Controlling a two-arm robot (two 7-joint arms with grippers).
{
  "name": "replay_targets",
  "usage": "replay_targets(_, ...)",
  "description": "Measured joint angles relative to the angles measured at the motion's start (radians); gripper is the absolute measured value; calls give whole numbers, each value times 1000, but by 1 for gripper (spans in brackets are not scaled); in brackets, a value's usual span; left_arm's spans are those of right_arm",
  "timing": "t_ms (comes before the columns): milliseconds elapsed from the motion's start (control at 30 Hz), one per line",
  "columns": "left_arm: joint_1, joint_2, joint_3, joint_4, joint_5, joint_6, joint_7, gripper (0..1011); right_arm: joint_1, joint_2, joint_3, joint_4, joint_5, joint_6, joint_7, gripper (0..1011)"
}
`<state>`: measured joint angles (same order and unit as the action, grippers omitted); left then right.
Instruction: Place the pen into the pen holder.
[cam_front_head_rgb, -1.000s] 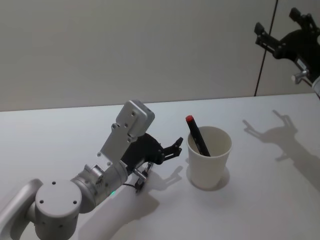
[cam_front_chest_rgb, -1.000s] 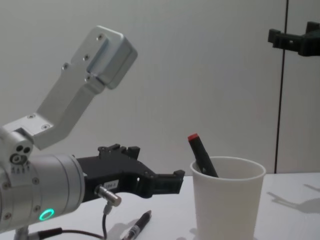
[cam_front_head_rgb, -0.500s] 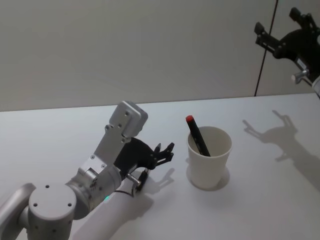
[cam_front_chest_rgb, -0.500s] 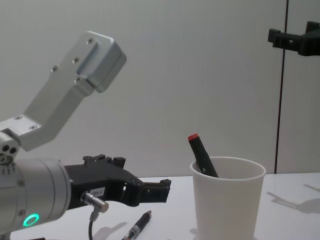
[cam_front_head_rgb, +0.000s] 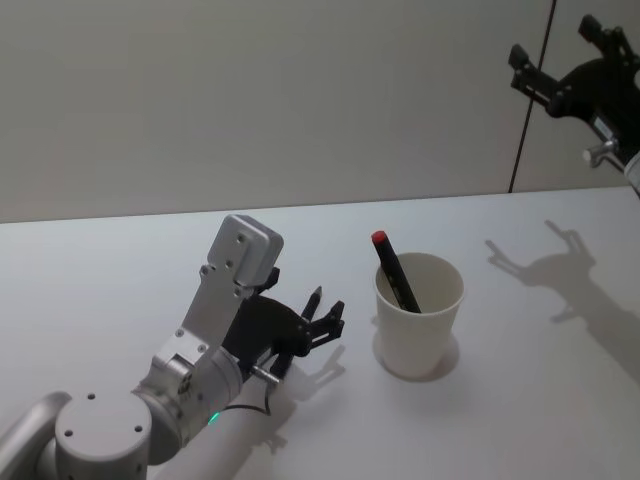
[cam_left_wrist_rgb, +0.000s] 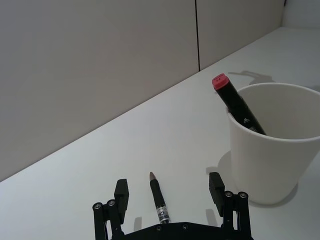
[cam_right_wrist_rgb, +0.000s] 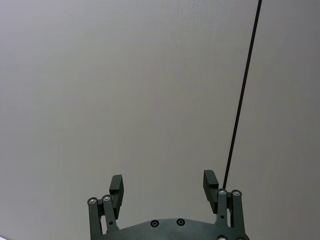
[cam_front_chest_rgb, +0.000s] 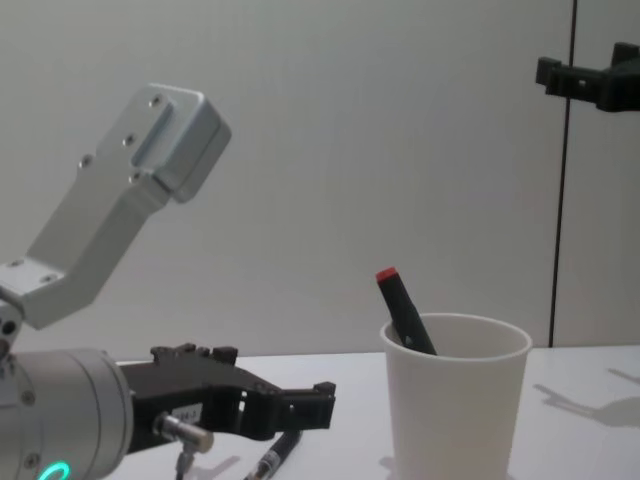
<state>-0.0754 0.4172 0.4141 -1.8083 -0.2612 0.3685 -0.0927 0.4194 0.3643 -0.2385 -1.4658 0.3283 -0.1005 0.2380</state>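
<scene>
Evidently the pick hadn't happened yet. The slim dark pen with a clear mid-section (cam_left_wrist_rgb: 158, 202) lay flat on the plain white table (cam_front_head_rgb: 120, 260), at approx. 9 o'clock from the white paper cup with the rolled rim (cam_front_head_rgb: 418, 335). It was near the cup but not touching it, with its tip aimed toward 1 o'clock in the head view. The left gripper (cam_front_head_rgb: 325, 318) sat low over the table with its fingers spread wide, one on each side of the pen and holding nothing. The right gripper (cam_front_head_rgb: 560, 50) was parked high at approx. 2 o'clock from the cup, well apart from the work, its fingers also wide and empty.

The cup already held a thick black marker with a red cap (cam_front_head_rgb: 395, 270), which leaned on the rim toward 11 o'clock.

Handling, as a judgement: the pen looked light, stiff and smooth, so it would prob. roll or skid if one finger touched first. The best hold looked to be across the barrel near mid-length, fingers closing square to it. The paper cup looked light and easy to tip, so the drop should go in w/o knocking the rim.

Views: the left wrist view showed the pen centred between the fingers, whereas the head view showed only its tip past the gripper body. The chest view showed how low the gripper sat, approx. level w/ the cup's lower half.
</scene>
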Motion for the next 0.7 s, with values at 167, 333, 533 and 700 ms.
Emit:
replay_targets(167,15,-8,3,-2,-22,-3,30,1001,0,0,0,0,0,0,0,1001)
replay_targets(333,28,-13,4,-4,-39,-6,55,1001,0,0,0,0,0,0,0,1001)
replay_targets(533,45,-15,6,-11,-54,-5,76,1001,0,0,0,0,0,0,0,1001)
replay_targets(700,58,-13,6,-16,-60,2,85,1001,0,0,0,0,0,0,0,1002)
